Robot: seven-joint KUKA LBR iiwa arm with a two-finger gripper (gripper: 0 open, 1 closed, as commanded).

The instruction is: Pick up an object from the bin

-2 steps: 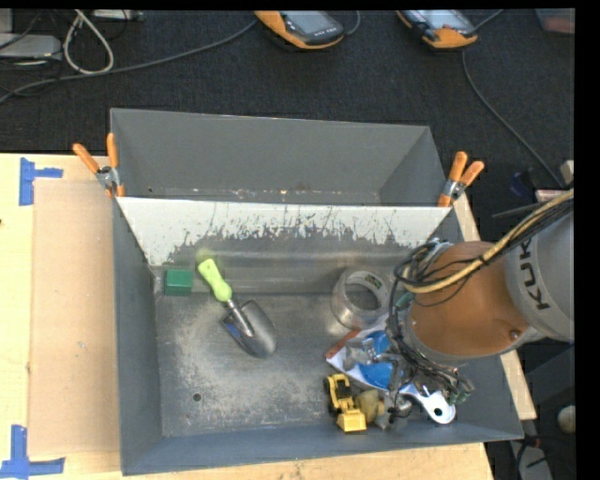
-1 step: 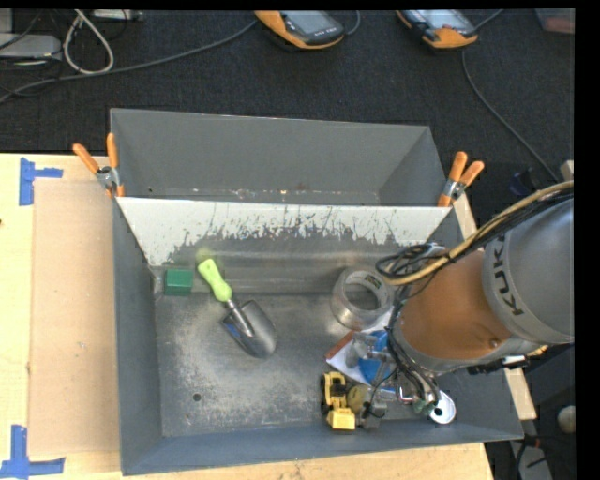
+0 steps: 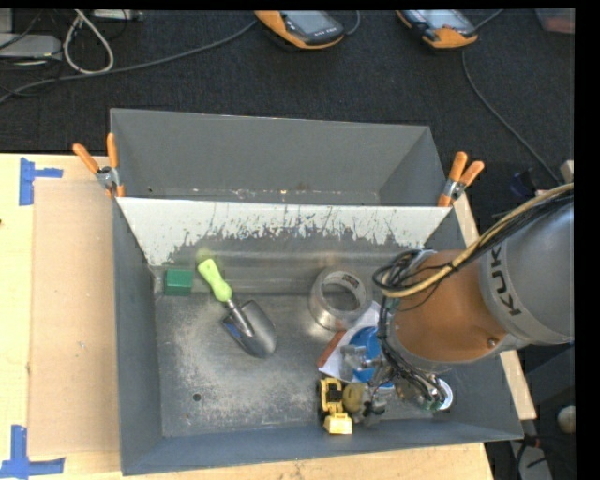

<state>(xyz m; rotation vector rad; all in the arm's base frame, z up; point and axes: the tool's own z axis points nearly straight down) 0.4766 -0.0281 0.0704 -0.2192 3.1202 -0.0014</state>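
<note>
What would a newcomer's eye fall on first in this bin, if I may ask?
The arm's orange wrist cover dominates the right side of the bin, with the gripper down in a small heap at front right beside a yellow toy vehicle. Left of centre lies a green-handled trowel.

Green block (image 3: 178, 280): on the floor of the bin (image 3: 281, 169), in its far left corner.
Trowel (image 3: 236, 311): lime-green handle and grey metal blade; just beside the block, with the blade toward the floor's middle.
Metal ring (image 3: 337, 295): silvery, open side up, near the back wall, apart from the trowel.
White cable (image 3: 89, 47): looped on the dark floor beyond the bin's far left corner.
Orange-and-black devices (image 3: 305, 26): two, beyond the far edge.
</note>
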